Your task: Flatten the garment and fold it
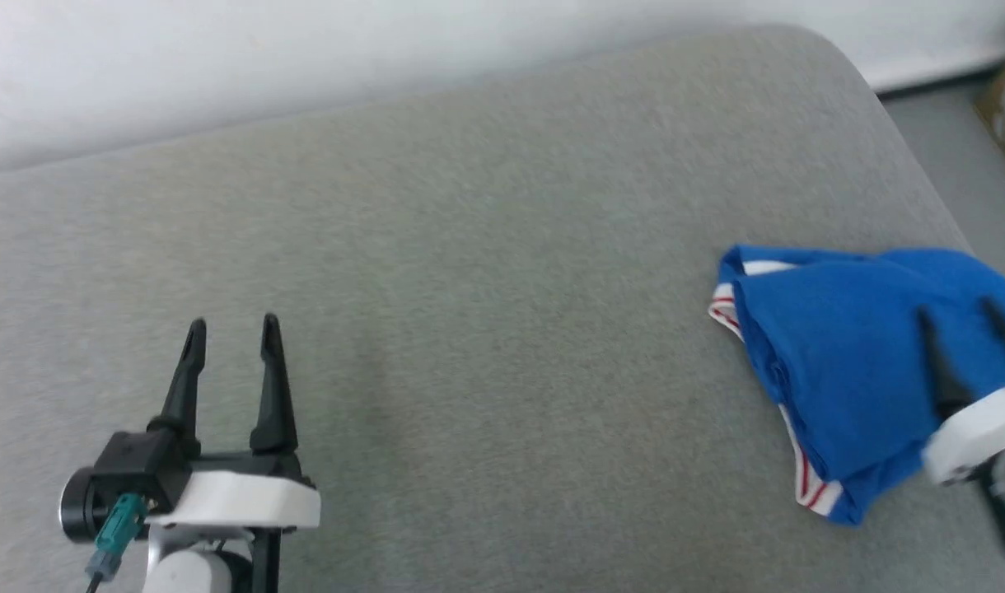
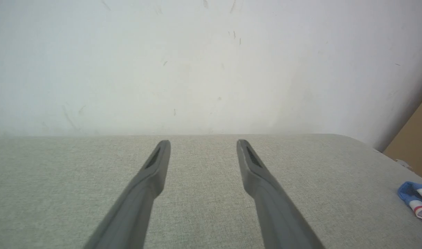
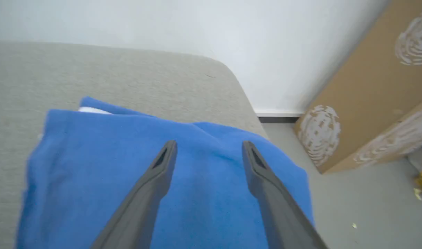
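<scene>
The garment (image 1: 832,354) lies bunched in a royal-blue heap at the right edge of the grey surface (image 1: 502,288), with white, red-striped bands showing along its left and lower edges. My right gripper (image 1: 960,317) hovers over the heap, open, its fingers spread with only blue cloth (image 3: 103,166) beneath them and nothing between them. Far to the left, near the front edge, my left gripper (image 1: 233,329) stands open and empty. In the left wrist view my left gripper (image 2: 203,142) points at the wall, and a corner of the garment (image 2: 413,195) shows at far right.
A white wall (image 1: 305,58) runs behind the grey surface. Past the surface's rounded right corner lies grey floor (image 3: 363,200) with a brown cardboard box (image 3: 366,86) printed with white patterns standing on it.
</scene>
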### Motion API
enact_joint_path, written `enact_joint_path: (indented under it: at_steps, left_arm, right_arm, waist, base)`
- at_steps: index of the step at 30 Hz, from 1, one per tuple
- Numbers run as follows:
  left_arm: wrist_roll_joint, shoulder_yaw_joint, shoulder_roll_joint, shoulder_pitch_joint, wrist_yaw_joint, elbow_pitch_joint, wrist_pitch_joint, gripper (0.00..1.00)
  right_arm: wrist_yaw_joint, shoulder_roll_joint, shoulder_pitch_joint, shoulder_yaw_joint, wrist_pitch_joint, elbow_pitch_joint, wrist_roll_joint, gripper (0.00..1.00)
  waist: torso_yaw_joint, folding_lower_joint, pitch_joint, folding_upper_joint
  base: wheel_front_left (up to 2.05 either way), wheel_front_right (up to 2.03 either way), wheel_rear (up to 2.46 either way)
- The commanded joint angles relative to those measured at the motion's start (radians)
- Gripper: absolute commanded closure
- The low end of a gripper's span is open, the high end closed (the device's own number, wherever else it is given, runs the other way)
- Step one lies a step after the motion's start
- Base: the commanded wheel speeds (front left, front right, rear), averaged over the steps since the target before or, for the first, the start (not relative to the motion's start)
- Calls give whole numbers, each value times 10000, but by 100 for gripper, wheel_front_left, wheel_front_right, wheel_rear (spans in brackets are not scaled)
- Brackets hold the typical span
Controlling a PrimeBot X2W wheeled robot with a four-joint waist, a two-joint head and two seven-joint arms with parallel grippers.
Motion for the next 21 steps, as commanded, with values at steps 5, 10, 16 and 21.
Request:
enact_joint_path:
  at_steps: [5,10,16,21]
  left_arm:
    - [40,488,-23,402,-41,98,-45,0]
    - [122,901,228,640,-239,290,-46,0]
    - [154,1279,644,1140,-497,631,-46,0]
    - [97,1396,854,1568,-685,829,-46,0]
  right_arm:
    - [-9,1204,667,-71,175,-1587,-201,0]
    - [-9,2121,1035,79,307,-2897,-396,0]
    - [-9,2922,1771,82,419,-4116,-702,0]
    - [-9,3247,2572,-209,668,-4693,-977,0]
  waist:
    - [1318,3,-1078,-1]
    - [1739,3,-1339,-1]
    - [1909,3,-1751,-1]
    - [1951,3,-1988,-1]
  base:
    - [0,0,0]
    - [0,0,0]
    - [0,0,0]
    - [0,0,0]
